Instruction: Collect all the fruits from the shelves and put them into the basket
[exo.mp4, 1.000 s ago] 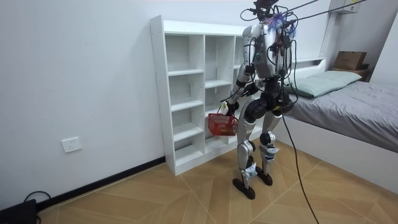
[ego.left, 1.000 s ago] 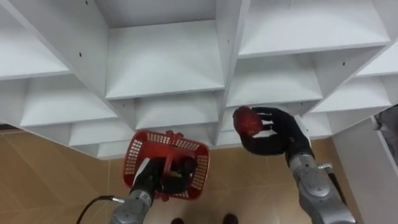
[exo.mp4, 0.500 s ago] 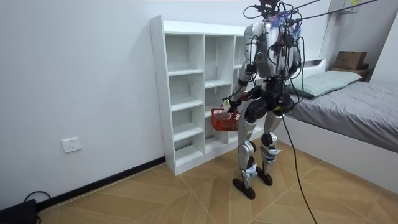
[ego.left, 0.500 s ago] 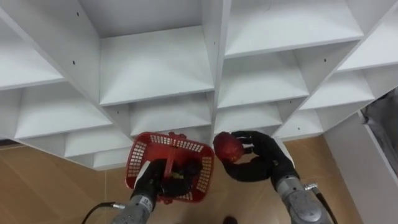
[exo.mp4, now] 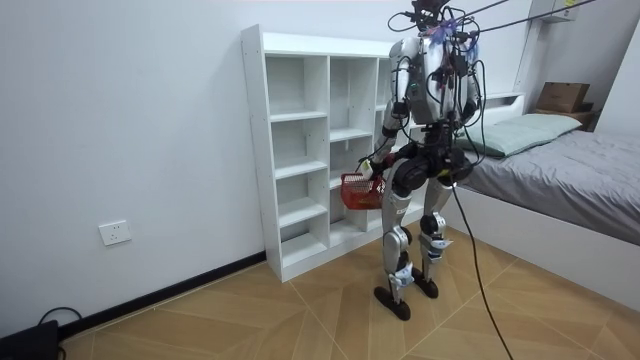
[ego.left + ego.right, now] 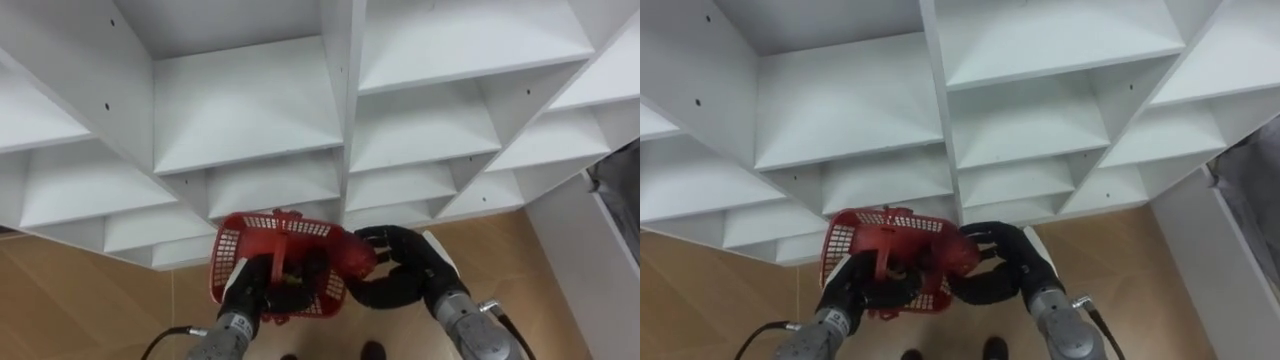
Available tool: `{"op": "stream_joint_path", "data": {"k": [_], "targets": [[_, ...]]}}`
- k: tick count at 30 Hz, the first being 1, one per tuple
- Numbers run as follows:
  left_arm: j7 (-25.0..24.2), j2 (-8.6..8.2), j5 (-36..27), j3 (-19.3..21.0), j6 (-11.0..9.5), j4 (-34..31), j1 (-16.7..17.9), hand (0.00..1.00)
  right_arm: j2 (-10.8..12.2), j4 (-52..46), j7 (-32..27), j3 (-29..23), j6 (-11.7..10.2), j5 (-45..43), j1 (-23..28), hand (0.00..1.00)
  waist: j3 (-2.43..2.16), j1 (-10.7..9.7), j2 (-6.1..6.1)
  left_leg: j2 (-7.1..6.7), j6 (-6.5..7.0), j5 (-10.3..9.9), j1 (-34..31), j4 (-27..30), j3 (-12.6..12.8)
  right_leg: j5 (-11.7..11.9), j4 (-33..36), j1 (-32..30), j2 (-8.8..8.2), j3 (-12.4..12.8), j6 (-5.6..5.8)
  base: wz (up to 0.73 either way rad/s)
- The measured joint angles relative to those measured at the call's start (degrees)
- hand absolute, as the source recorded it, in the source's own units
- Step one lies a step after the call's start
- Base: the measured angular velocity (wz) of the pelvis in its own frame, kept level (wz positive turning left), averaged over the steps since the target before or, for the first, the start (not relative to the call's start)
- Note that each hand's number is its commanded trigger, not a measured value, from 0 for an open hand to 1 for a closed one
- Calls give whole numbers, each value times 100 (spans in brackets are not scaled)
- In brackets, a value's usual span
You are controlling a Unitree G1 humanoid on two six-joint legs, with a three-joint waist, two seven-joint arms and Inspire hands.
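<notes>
Close before the white closet (image 6: 250, 100), left hand (image 6: 247, 290) curled round the handle of the red basket (image 6: 226, 250), right hand (image 6: 412, 272) wrapped round a red fruit (image 6: 354, 256) — held at the basket's right rim.

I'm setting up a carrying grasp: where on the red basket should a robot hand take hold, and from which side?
The handle across the open top of the red basket, at its middle, from above with fingers curled round it, as the left robot hand does. So it likely hangs level with its mouth free for the red fruit in the right robot hand.
</notes>
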Motion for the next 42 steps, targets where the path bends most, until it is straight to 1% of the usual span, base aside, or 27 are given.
{"op": "stream_joint_path", "data": {"k": [4,9,12,13,14,23,36,42], "targets": [[-38,-4,-2,-45,0,-10,-6,100,116,-14,60,-4,0,-115,-16,100,21,-2,18,-1,0,-1,-38,-10,17,-18,11,-64,-3,9,-1,0],[-93,6,-1,-43,1,-18,-11,100,160,-90,101,52,4,-104,-12,100,24,-2,16,1,0,0,-154,49,18,-35,122,-193,-13,10,-21,0],[-121,6,-1,-44,1,-18,-12,100,160,-170,101,58,8,-103,-9,100,35,-15,0,-2,-1,0,-154,55,22,-48,112,-199,-19,11,-21,0],[-141,6,0,-45,1,-18,-12,100,161,-204,102,73,9,-101,-9,48,40,-16,-9,-1,-1,0,-154,55,22,-48,113,-198,-19,11,-21,0],[-159,6,-1,-45,1,-18,-11,100,161,-210,102,89,9,-100,-10,0,42,-17,-12,-1,-1,0,-154,56,22,-48,114,-198,-19,11,-21,0],[-216,-27,-6,-98,0,-43,4,100,176,-213,274,166,75,-63,-6,0,67,-21,-54,-1,-2,1,-157,56,31,-47,109,-207,-17,18,-20,0],[-226,-35,-4,-93,7,-38,4,100,191,-213,346,163,75,-65,14,0,57,-28,-44,3,-2,1,-180,61,29,-42,87,-209,-13,8,-21,0],[-228,-42,-8,-92,8,-38,64,100,188,-212,348,166,79,-66,20,0,49,-27,-30,5,-2,1,-167,78,28,-41,96,-194,-13,8,-22,0]]}}
